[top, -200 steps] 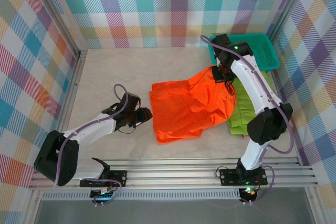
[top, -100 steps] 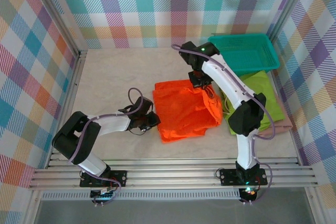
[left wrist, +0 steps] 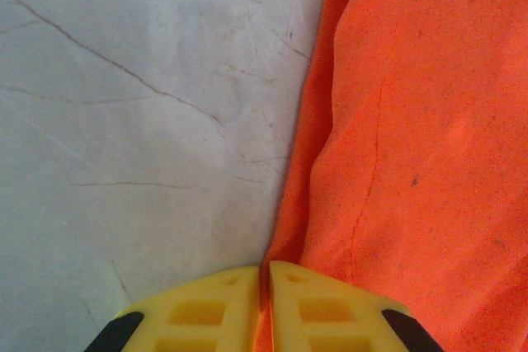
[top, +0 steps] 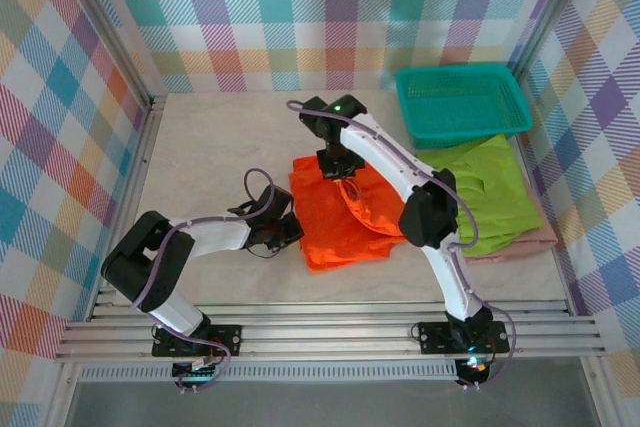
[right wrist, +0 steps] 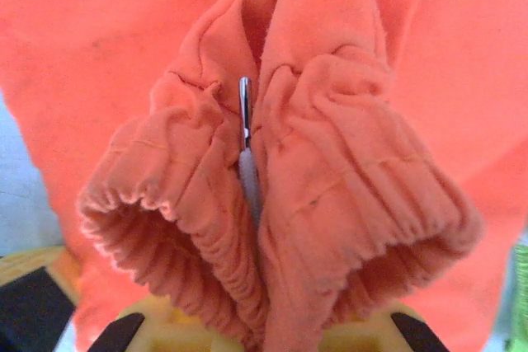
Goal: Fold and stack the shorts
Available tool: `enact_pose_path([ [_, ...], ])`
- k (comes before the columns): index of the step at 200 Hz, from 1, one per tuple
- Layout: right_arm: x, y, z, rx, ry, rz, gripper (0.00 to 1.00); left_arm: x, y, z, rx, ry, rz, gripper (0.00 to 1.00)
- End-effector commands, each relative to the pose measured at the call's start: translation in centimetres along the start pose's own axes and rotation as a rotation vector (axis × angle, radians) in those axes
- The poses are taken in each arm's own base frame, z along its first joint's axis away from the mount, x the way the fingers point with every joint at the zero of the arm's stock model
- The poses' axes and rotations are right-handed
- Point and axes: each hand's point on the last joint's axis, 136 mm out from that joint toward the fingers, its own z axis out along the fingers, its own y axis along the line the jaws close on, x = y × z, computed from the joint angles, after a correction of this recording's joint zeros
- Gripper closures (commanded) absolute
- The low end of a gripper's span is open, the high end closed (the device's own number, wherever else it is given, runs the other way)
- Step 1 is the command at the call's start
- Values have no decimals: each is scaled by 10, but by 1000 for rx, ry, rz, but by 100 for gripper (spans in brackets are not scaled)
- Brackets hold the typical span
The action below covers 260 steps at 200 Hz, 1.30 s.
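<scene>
The table point(top: 210, 147) carries the orange shorts point(top: 330, 237) at its middle, partly doubled over. The lime green shorts point(top: 490, 182) lie spread over the pink shorts point(top: 510, 247) by the right edge. Folding the orange pair appears to be the step in hand. The right end effector point(top: 338, 164) grips the bunched waistband point(right wrist: 272, 162) above the cloth's far side, and the left end effector point(left wrist: 266, 302) is closed on its left hem. Next, I judge, the waistband needs laying flat with edges matched, then releasing.
</scene>
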Motion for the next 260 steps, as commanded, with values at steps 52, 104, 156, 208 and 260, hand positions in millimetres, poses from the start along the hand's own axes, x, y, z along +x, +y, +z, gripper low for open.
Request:
enact_pose_path([
  [52,-7,62,16,-211,27,82,96,20,-28,29,91,64,51,87],
  [104,-8,112,18,-460,94,92,60,16,-35,20,115,34,48,83],
  [156,-46,80,-88,-748,-89,166,25,4,-20,-46,96,-96,32,45],
  [208,-33,3,-109,-871,-230,272,8,-40,-67,-152,309,-230,50,13],
  [260,-72,-35,-86,-945,-263,336,5,-43,-162,-155,604,-85,66,16],
])
